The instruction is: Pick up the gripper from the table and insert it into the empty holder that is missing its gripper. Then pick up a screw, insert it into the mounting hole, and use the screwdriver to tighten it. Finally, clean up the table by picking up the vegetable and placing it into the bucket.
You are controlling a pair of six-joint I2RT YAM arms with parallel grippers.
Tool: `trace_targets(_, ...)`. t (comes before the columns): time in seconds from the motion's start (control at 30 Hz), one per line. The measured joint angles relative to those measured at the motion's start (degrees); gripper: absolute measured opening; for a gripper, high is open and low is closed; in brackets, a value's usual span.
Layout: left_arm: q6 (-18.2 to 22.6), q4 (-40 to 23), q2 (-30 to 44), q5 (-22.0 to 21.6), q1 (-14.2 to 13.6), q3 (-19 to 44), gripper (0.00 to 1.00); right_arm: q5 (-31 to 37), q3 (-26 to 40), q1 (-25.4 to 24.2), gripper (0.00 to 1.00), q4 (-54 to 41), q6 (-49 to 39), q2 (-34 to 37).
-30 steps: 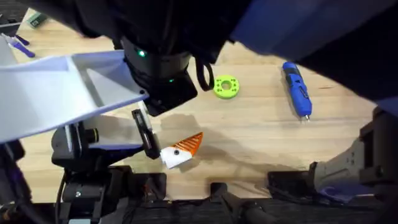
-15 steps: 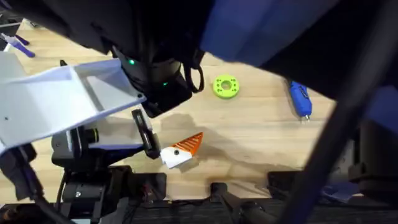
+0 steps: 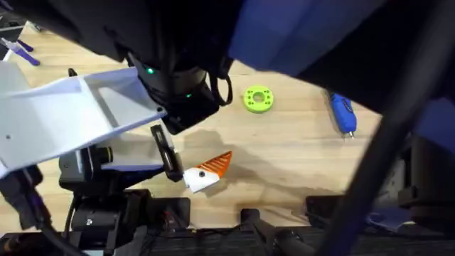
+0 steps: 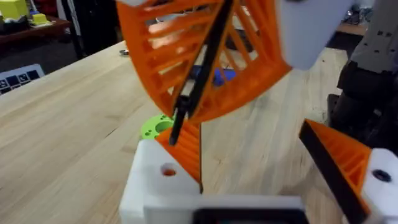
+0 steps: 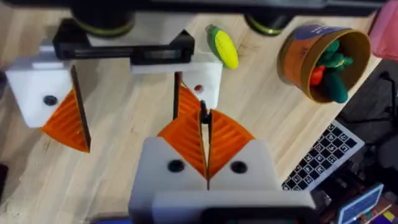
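My left gripper (image 5: 127, 121) stands open well above the table (image 5: 124, 168). One of its white finger bases is the holder (image 5: 208, 74), and the orange gripper wedge (image 5: 177, 99) stands against it. My right gripper (image 5: 205, 121) hangs over the holder with its orange pads pressed together on a small dark screw (image 5: 203, 116) beside the mounting hole (image 5: 198, 89). In the left wrist view the holder (image 4: 149, 186) shows its hole (image 4: 168, 170), with the right gripper (image 4: 180, 115) above. The blue screwdriver (image 3: 343, 114) lies at the right. The yellow vegetable (image 5: 222, 46) lies near the bucket (image 5: 292, 53).
A green plastic ring (image 3: 257, 99) lies mid-table beyond the holder. Green and red toys sit inside the bucket. A marker board (image 5: 323, 155) lies near it. My right arm hangs large and dark under the overhead camera, hiding the table's far part.
A second ago the right arm's dark bulk swung across the right side, covering the screwdriver's upper end. Over the last half second nothing has visibly moved.
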Motion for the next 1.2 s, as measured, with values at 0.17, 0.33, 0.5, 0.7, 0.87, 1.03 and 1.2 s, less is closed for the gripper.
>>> trace_targets(0.17, 0.00, 0.00, -0.02, 0.00, 0.00, 0.00, 0.985, 0.00, 0.00, 0.00, 0.006, 0.16, 0.00, 0.42)
trace_targets(0.33, 0.00, 0.00, 0.00, 0.00, 0.00, 0.00, 0.985, 0.00, 0.00, 0.00, 0.006, 0.35, 0.00, 0.75)
trace_targets(0.5, 0.00, 0.00, -0.01, 0.00, 0.00, 0.00, 0.986, -0.03, 0.00, 0.00, 0.006, 0.39, 0.00, 0.76)
trace_targets(0.7, 0.00, 0.00, -0.01, 0.00, 0.00, 0.00, 0.985, -1.18, 0.00, 0.00, 0.006, 0.28, 0.00, 0.75)
trace_targets(0.87, 0.00, 0.00, -0.02, 0.00, 0.00, 0.00, 0.985, -1.53, 0.00, 0.00, 0.006, 0.15, 0.00, 0.77)
trace_targets(1.03, 0.00, 0.00, -0.01, 0.00, 0.00, 0.00, 0.985, -1.55, 0.00, 0.00, 0.006, 0.13, 0.00, 0.77)
trace_targets(1.2, 0.00, 0.00, -0.02, 0.00, 0.00, 0.00, 0.985, -1.57, 0.00, -0.39, 0.006, 0.15, 0.00, 1.25)
